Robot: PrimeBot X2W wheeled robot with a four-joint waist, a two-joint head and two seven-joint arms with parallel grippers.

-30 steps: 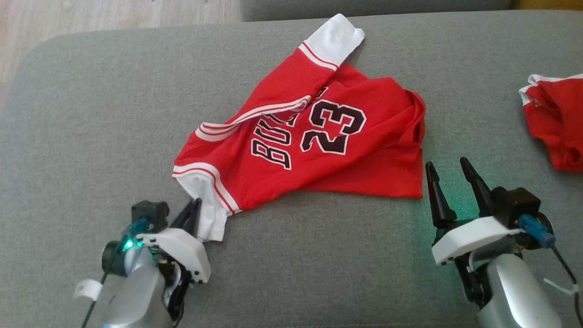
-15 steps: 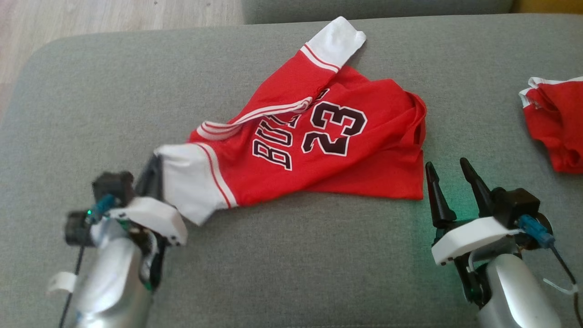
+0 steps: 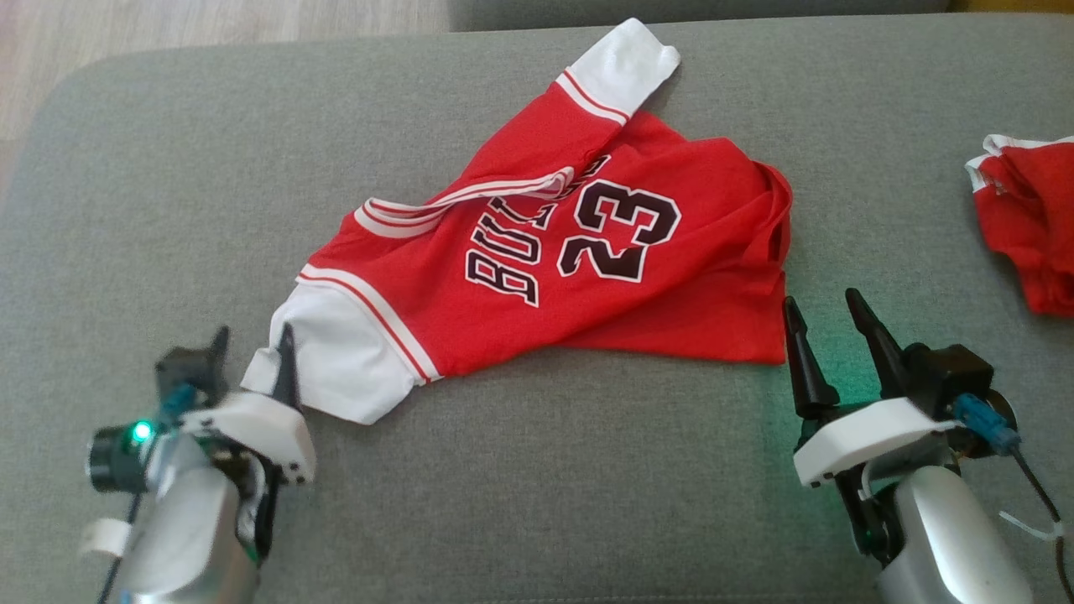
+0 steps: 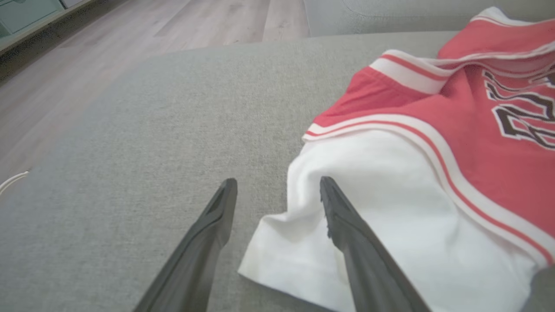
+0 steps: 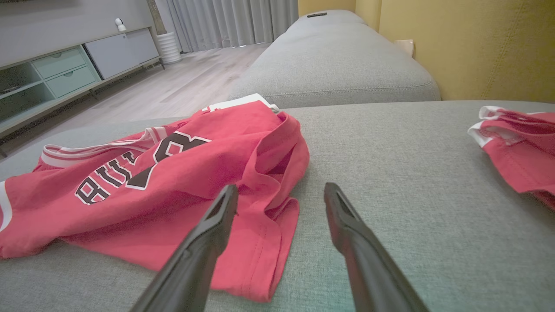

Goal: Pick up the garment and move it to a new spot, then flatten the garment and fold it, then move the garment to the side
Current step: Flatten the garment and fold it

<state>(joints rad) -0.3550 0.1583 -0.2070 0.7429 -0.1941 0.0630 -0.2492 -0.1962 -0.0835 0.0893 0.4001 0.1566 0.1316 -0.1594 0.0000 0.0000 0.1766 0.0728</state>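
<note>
The garment (image 3: 537,327) is a red jersey with white sleeves and black "23" lettering, lying rumpled on the grey sofa cushion (image 3: 545,486). Its near white sleeve (image 3: 344,369) lies spread toward my left gripper (image 3: 253,348). That gripper is open, and in the left wrist view (image 4: 277,181) the sleeve's corner (image 4: 390,208) lies loose under its right finger, with nothing pinched. My right gripper (image 3: 821,300) stands open just right of the jersey's lower hem corner. In the right wrist view (image 5: 281,187) the red hem (image 5: 260,242) lies under its left finger.
A second red and white garment (image 3: 1028,218) lies bunched at the cushion's right edge (image 5: 516,147). Wooden floor (image 3: 210,25) lies beyond the cushion's rounded far-left corner. Another grey cushion (image 5: 338,65) adjoins at the back, with a yellow backrest (image 5: 477,47) on the right.
My left gripper, shut on the white sleeve, pulled it out to the left, then opened and let it drop flat. The right arm has not moved.
</note>
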